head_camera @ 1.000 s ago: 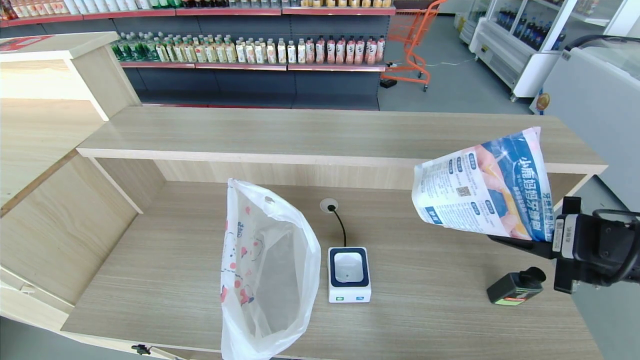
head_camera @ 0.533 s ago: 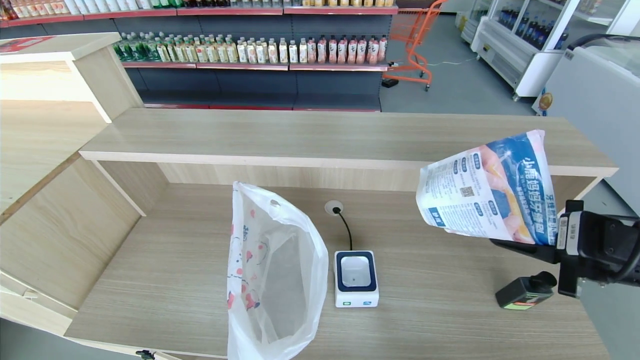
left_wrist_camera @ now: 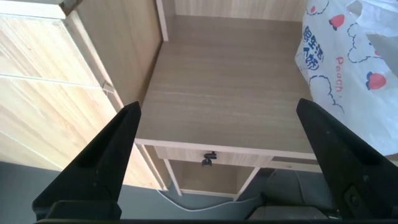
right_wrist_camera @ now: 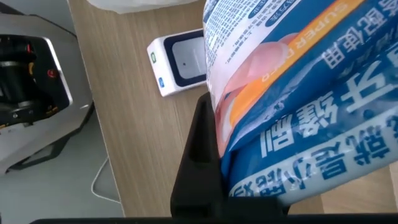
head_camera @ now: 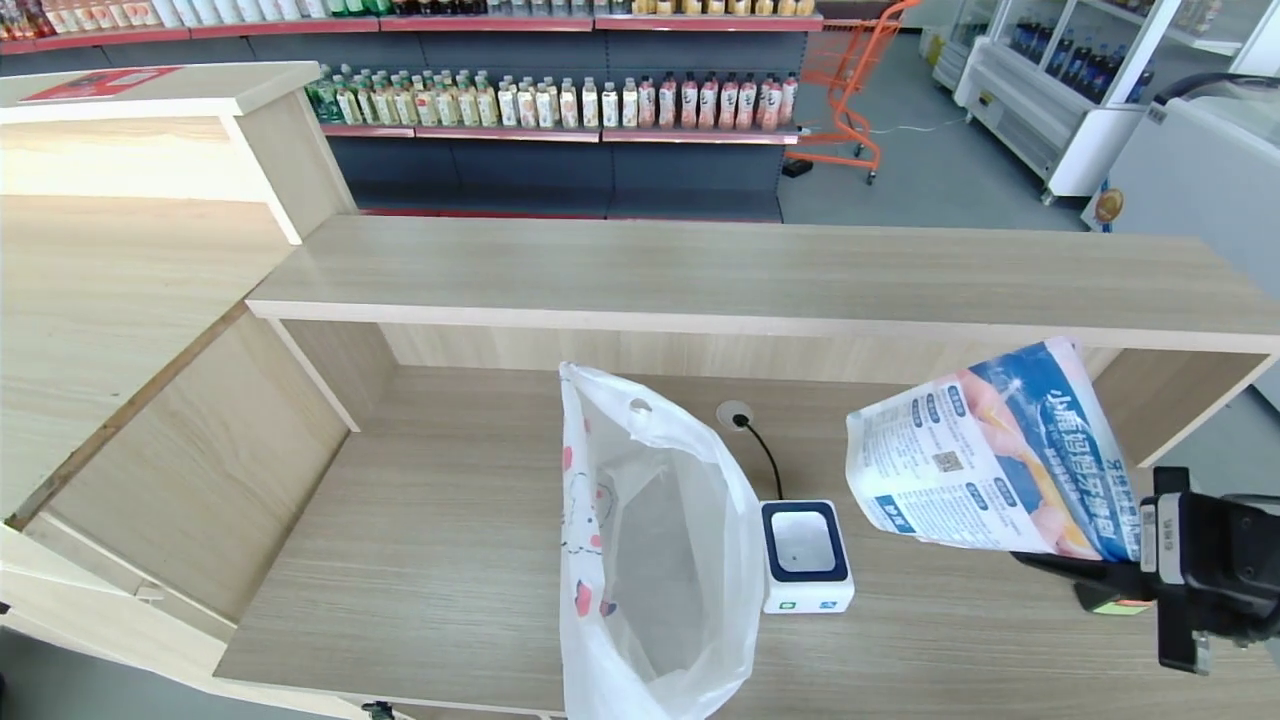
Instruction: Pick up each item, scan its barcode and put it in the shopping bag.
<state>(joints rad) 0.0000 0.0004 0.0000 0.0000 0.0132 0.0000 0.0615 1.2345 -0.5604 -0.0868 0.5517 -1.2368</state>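
Right gripper (head_camera: 1100,562) clamping the pouch (head_camera: 985,460) aloft beside the scanner (head_camera: 806,556), my left gripper (left_wrist_camera: 214,109) hanging spread wide, seemingly off the counter (head_camera: 450,560) edge, near the shopping bag (head_camera: 660,540).

pouch (head_camera: 985,470) and right hand (head_camera: 1085,552) lower, nearer the scanner (head_camera: 806,556) than before (camera angle different too)
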